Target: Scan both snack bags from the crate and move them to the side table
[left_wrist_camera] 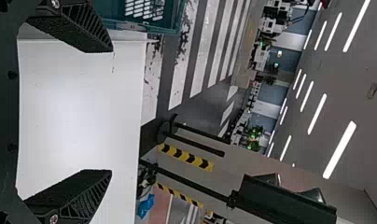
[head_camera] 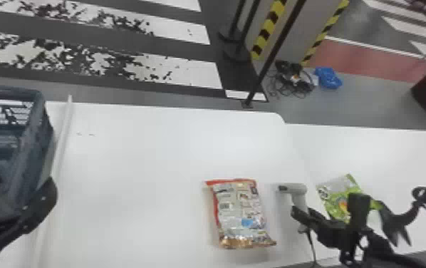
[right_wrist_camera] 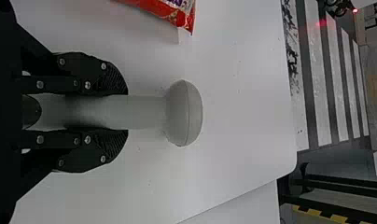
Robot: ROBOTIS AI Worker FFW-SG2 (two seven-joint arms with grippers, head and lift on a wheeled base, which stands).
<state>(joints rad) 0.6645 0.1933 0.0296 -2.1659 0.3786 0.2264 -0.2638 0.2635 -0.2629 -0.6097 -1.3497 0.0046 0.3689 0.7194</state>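
glossy, crinkled foil-like film wraps the red bag near the table's right edge; shiny film, the green bag by the side table's left edge. the scanner is smooth matt plastic, the crate hard plastic, both tabletops smooth.

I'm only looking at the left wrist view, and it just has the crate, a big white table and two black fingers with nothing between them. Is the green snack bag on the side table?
Observer: Yes, the green bag lies on the side table, partly hidden by the right arm.

Operator: Ooh! And are the right fingers holding the other snack?

Observer: No, the right fingers are closed around the handle of the grey scanner.
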